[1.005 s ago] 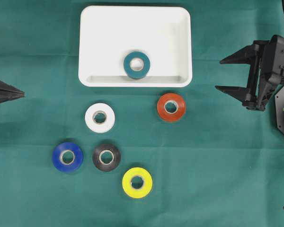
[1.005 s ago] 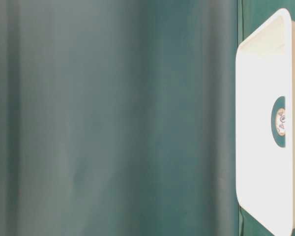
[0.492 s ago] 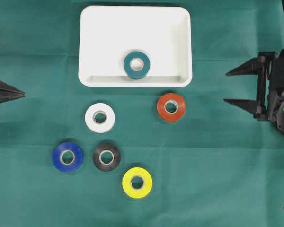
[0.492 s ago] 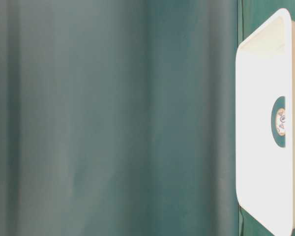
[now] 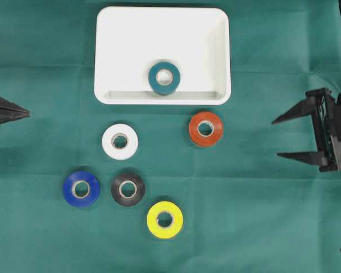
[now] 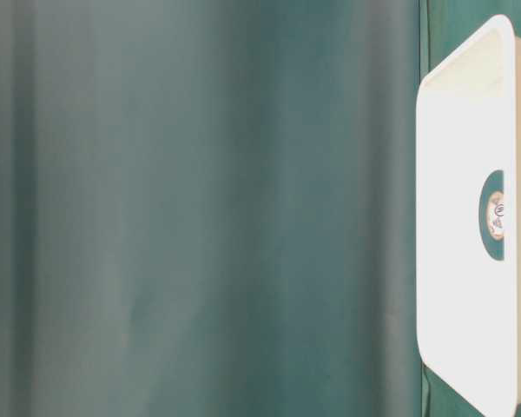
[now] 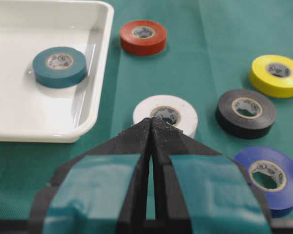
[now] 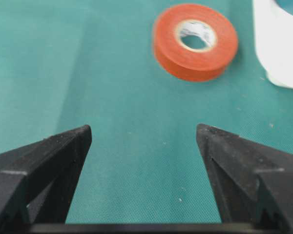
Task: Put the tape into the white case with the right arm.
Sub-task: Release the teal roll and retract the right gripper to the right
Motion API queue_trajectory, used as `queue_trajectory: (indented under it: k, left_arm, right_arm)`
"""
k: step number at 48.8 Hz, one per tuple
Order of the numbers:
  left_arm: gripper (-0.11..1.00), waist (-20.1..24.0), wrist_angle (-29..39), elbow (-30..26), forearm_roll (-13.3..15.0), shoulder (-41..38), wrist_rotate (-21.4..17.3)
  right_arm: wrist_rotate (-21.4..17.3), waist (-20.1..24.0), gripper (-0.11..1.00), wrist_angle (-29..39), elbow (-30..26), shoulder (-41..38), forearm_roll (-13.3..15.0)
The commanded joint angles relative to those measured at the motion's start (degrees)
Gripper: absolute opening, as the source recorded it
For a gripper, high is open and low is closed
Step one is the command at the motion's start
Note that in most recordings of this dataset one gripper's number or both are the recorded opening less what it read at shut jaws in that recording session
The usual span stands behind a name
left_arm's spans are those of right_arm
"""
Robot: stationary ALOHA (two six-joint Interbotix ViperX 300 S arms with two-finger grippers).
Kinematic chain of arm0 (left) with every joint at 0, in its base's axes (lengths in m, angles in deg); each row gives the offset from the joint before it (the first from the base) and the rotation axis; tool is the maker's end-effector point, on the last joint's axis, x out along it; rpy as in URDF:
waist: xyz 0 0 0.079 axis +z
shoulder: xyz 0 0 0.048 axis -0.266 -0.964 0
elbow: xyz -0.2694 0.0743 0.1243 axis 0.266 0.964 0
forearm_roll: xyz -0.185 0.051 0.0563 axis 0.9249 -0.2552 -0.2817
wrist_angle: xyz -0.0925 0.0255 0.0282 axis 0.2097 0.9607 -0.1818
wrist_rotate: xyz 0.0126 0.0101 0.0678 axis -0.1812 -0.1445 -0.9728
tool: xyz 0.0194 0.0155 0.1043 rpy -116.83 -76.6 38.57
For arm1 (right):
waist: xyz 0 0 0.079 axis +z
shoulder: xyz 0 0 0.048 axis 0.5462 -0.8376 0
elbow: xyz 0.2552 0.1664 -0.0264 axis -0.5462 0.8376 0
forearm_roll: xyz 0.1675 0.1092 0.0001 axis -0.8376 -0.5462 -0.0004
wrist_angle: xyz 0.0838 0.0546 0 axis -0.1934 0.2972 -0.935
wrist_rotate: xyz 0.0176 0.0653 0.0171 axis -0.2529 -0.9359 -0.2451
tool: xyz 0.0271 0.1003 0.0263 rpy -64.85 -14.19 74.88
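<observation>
Right pincer [image 5: 279, 136] wide, empty | wrist view: orange tape [image 8: 195, 41] ahead

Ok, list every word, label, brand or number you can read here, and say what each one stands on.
No text can be read.
Teal roll in the white case: small dark marks printed on its core label, too small and blurred to read.
Teal roll's core from the left wrist view: faint marks, unreadable.
Red roll, white roll, black roll, yellow roll, blue roll: no print visible.
</observation>
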Motion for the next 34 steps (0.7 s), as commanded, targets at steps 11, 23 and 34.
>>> queue_trajectory:
  k: [11, 23, 34]
  left_arm:
    - [0.00, 0.1, -0.2, -0.7, 0.0, -0.4, 0.1]
    - [0.00, 0.1, -0.3, -0.7, 0.0, -0.4, 0.1]
    - [0.00, 0.1, -0.3, -0.7, 0.1, -0.4, 0.1]
  right_arm:
    - [0.3, 0.4, 0.56, -0.5, -1.2, -0.3, 0.1]
    - [0.6, 0.7, 0.56, -0.5, -3.5, -3.0, 0.1]
    - [0.5, 2.6, 0.56, -0.6, -8.1, -10.7, 2.2]
